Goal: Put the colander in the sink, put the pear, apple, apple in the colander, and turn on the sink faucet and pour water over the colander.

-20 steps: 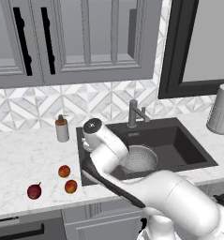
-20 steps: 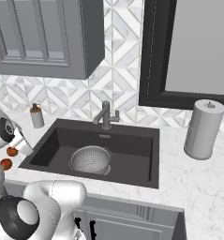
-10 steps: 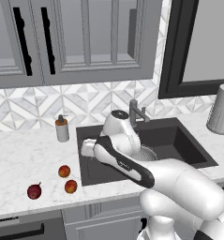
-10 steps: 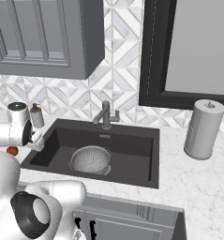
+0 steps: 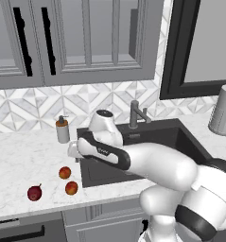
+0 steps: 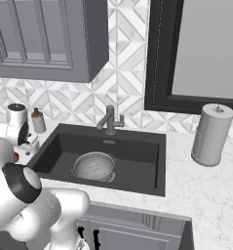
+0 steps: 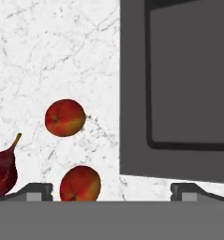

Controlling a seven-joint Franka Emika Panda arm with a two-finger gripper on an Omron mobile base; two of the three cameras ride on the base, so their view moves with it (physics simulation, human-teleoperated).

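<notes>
The silver colander (image 6: 94, 166) sits in the dark sink (image 6: 137, 141), in front of the grey sink faucet (image 6: 109, 120). On the marble counter left of the sink lie two orange-red apples (image 5: 64, 172) (image 5: 71, 188) and the maroon pear (image 5: 34, 193). My gripper (image 5: 76, 156) hangs over the sink's left rim, open and holding nothing. In the hand view one apple (image 7: 65, 117) lies ahead, the other apple (image 7: 80, 183) sits low between my fingertips (image 7: 36, 190), and the pear (image 7: 3, 171) is at the left edge. No water runs.
A soap dispenser (image 5: 62, 130) stands on the counter behind the fruit. A paper towel roll (image 6: 212, 135) stands right of the sink. Wall cabinets hang above, and the counter's front edge lies just past the pear.
My arm has swung about above the sink's left side, and the hand now hangs over the left rim by the fruit. Jaws stay open. Fruit and colander have not moved.
</notes>
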